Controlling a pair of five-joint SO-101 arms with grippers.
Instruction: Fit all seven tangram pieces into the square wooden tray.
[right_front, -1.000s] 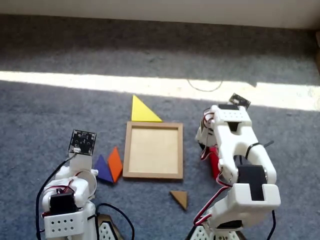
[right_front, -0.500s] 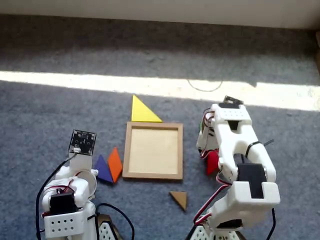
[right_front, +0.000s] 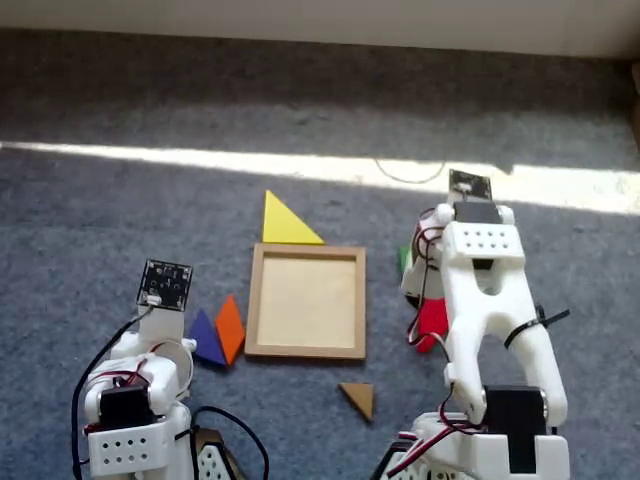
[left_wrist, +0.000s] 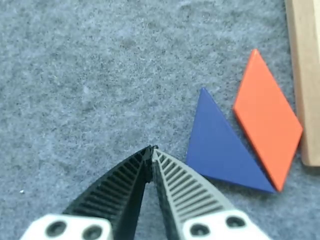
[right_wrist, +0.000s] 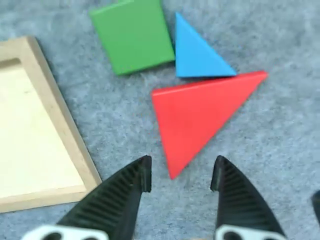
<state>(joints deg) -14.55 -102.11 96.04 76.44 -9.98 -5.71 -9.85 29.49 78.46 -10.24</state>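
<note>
The square wooden tray (right_front: 306, 251) lies empty on the grey carpet, its corner frame (right_wrist: 64, 125) also in the right wrist view. A yellow triangle (right_front: 284, 222) touches its far edge. A blue-violet triangle (left_wrist: 218, 147) and an orange parallelogram (left_wrist: 265, 120) lie side by side at its left. A brown triangle (right_front: 359, 397) lies near its front right corner. A red triangle (right_wrist: 200, 112), a light blue triangle (right_wrist: 196, 52) and a green square (right_wrist: 133, 35) lie right of the tray. My right gripper (right_wrist: 181, 172) is open just over the red triangle's tip. My left gripper (left_wrist: 151, 152) is shut beside the blue-violet triangle.
A thin wire (right_front: 408, 176) lies in the sunlit strip of carpet behind the tray. Both arm bases stand at the near edge. Open carpet lies left of and behind the tray.
The right arm has raised and turned its gripper, still hiding part of the red triangle and most of the green square from the high view. The left arm has kept still.
</note>
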